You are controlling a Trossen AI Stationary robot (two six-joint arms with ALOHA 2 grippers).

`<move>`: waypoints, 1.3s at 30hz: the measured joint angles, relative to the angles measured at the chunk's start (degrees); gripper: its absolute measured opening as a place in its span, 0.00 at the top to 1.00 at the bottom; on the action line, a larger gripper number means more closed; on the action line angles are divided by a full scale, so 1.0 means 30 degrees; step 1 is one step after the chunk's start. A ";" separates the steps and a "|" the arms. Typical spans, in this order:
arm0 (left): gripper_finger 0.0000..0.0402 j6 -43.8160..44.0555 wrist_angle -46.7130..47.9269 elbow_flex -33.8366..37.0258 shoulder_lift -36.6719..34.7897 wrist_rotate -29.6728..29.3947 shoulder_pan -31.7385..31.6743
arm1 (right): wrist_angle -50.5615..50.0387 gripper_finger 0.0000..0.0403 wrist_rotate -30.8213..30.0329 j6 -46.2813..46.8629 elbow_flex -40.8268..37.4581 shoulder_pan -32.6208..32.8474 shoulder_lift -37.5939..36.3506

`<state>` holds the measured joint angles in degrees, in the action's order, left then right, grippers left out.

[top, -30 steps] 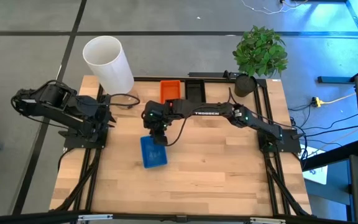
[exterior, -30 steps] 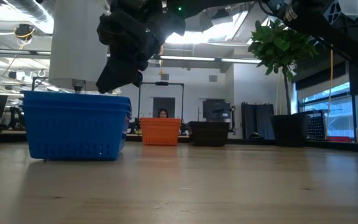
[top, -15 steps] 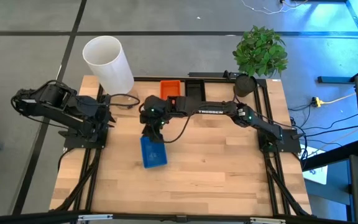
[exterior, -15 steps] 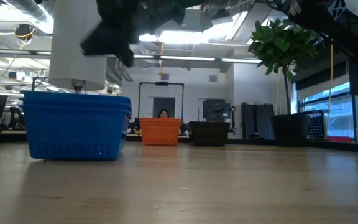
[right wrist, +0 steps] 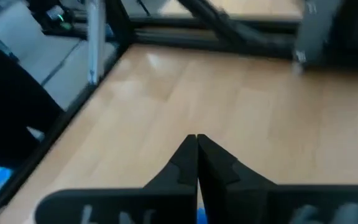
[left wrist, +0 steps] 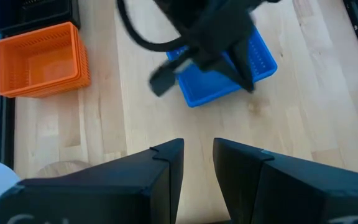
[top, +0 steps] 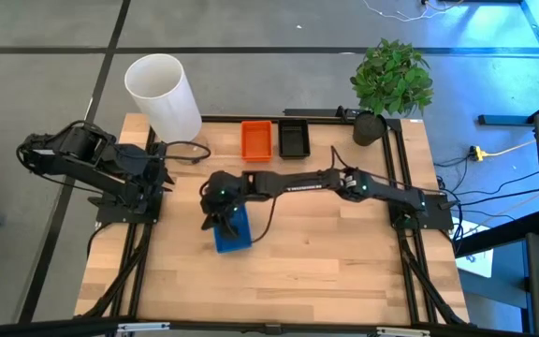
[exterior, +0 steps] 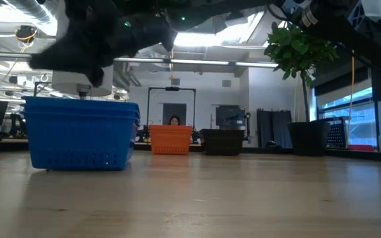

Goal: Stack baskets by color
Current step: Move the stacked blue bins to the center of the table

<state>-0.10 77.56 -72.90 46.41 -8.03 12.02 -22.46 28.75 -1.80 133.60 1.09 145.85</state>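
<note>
Two grippers are seen: right gripper (top: 217, 200), fingers pressed together, above the blue baskets (top: 233, 230) at centre; left gripper (left wrist: 197, 163), fingers spread, at left.

Even, bright light falls from overhead on the pale wooden counter (top: 288, 262), with only soft, short shadows beside the white cylinder (top: 162, 95), and a cool blue tint lies on the floor past the plant (top: 393, 77). At counter height, glowing ceiling lights sit behind the right arm (exterior: 98, 36), leaving it a smeared, backlit silhouette. The blue basket (exterior: 81, 134) beneath it stays sharp. The right wrist picture is blurred throughout.
</note>
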 joint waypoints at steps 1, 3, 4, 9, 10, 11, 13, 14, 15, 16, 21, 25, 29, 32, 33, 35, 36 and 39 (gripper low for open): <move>0.81 0.0000 0.0000 0.0000 0.0000 0.0000 0.0001 | 0.0534 1.00 0.0087 0.0005 -0.0006 0.0108 0.0160; 0.81 0.0000 -0.0014 0.0000 0.0007 -0.0006 -0.0003 | 0.0903 1.00 0.0073 0.0000 0.0036 0.0260 0.0310; 0.81 0.0007 -0.0007 0.0000 0.0000 0.0000 0.0000 | 0.0918 1.00 -0.0024 0.0011 0.0053 0.0305 0.0442; 0.81 0.0015 -0.0036 0.0000 0.0007 -0.0007 0.0004 | 0.0034 1.00 -0.0933 0.0465 -0.0002 0.0370 0.0740; 0.81 0.0016 -0.0045 0.0000 0.0006 -0.0007 0.0002 | -0.0162 1.00 -0.1315 0.0452 0.0029 0.0370 0.0673; 0.81 0.0017 -0.0067 0.0000 0.0000 -0.0007 0.0001 | -0.0333 1.00 -0.1595 0.0463 0.0054 0.0366 0.0648; 0.81 0.0025 -0.0080 0.0000 0.0007 -0.0007 -0.0004 | -0.0815 1.00 -0.1995 0.0538 0.0056 0.0329 0.0647; 0.81 0.0056 -0.0079 0.0000 0.0007 -0.0007 -0.0004 | -0.1084 1.00 -0.2139 0.0555 0.0050 0.0319 0.0668; 0.81 0.0160 -0.0080 0.0000 0.0000 -0.0007 0.0004 | -0.1340 1.00 -0.2209 0.0568 0.0050 0.0319 0.0674; 0.81 0.0322 -0.0079 0.0000 0.0000 -0.0007 -0.0002 | -0.1519 1.00 -0.2223 0.0562 0.0050 0.0312 0.0674; 0.81 0.0408 -0.0073 0.0000 0.0000 -0.0007 -0.0003 | -0.2336 1.00 -0.2628 0.0584 0.0050 0.0312 0.0674; 0.81 0.0409 -0.0080 0.0000 0.0000 -0.0007 0.0004 | -0.3030 1.00 -0.3190 0.0836 0.0058 0.0312 0.0651; 0.81 0.0408 -0.0074 0.0000 0.0000 -0.0007 0.0001 | -0.4062 1.00 -0.3594 0.1014 0.0066 0.0312 0.0615; 0.81 0.0400 -0.0074 0.0000 0.0000 -0.0007 0.0004 | -0.5198 1.00 -0.4112 0.0991 0.0050 0.0250 0.0644; 0.81 0.0379 -0.0077 0.0000 0.0004 -0.0007 0.0000 | -0.5595 1.00 -0.4323 0.0995 0.0050 0.0221 0.0644; 0.81 0.0372 -0.0073 0.0000 0.0000 -0.0007 0.0004 | -0.6367 1.00 -0.4660 0.1021 0.0050 0.0138 0.0624; 0.81 0.0372 -0.0073 0.0000 0.0007 -0.0007 -0.0001 | -0.6746 1.00 -0.4709 0.0986 0.0050 0.0081 0.0601; 0.81 0.0364 -0.0073 0.0000 0.0007 -0.0007 -0.0004 | -0.7621 1.00 -0.4791 0.0936 0.0340 -0.0042 0.0601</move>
<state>0.99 77.34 -72.90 46.44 -8.05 12.01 -45.33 14.38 1.00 134.62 0.96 147.65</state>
